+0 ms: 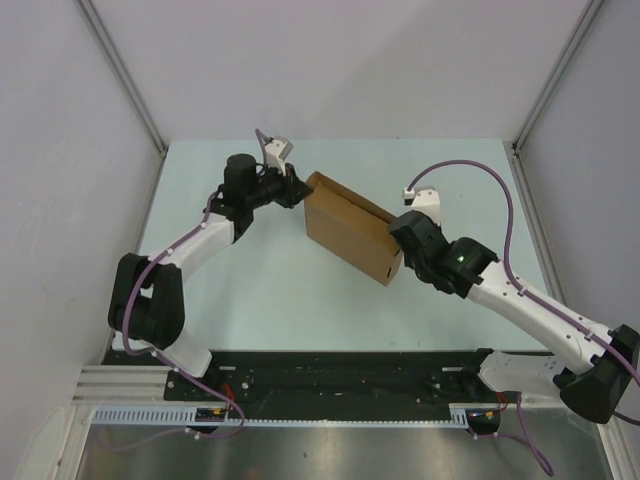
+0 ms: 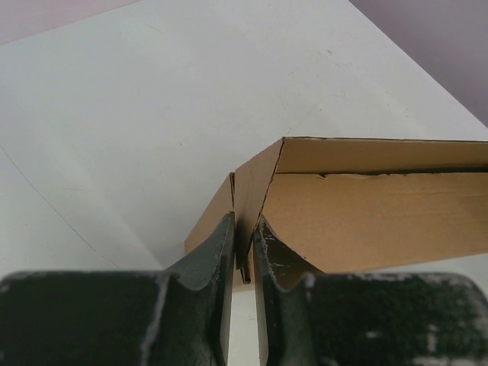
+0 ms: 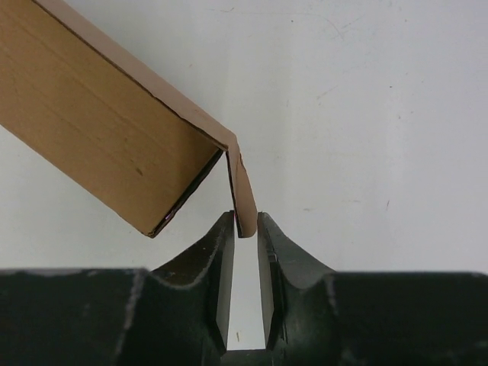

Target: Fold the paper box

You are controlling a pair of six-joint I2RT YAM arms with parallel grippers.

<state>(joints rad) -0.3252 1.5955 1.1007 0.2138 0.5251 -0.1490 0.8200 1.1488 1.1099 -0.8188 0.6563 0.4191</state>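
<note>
The paper box [image 1: 345, 228] is a plain brown open carton held slantwise over the pale table between both arms. My left gripper [image 1: 298, 188] is at its far left corner. In the left wrist view the jaws [image 2: 244, 229] are shut on a thin cardboard flap [image 2: 248, 206] at the box's [image 2: 366, 221] corner. My right gripper [image 1: 398, 230] is at the near right end. In the right wrist view its tips [image 3: 245, 225] pinch the end of a curled side flap [image 3: 242, 191] hanging from the box [image 3: 99, 130], whose open end shows a dark slit.
The pale green table [image 1: 260, 290] is enclosed by white walls with metal corner posts [image 1: 125, 75]. A black rail [image 1: 330, 385] carrying the arm bases runs along the near edge. Purple cables [image 1: 505, 200] loop above the right arm.
</note>
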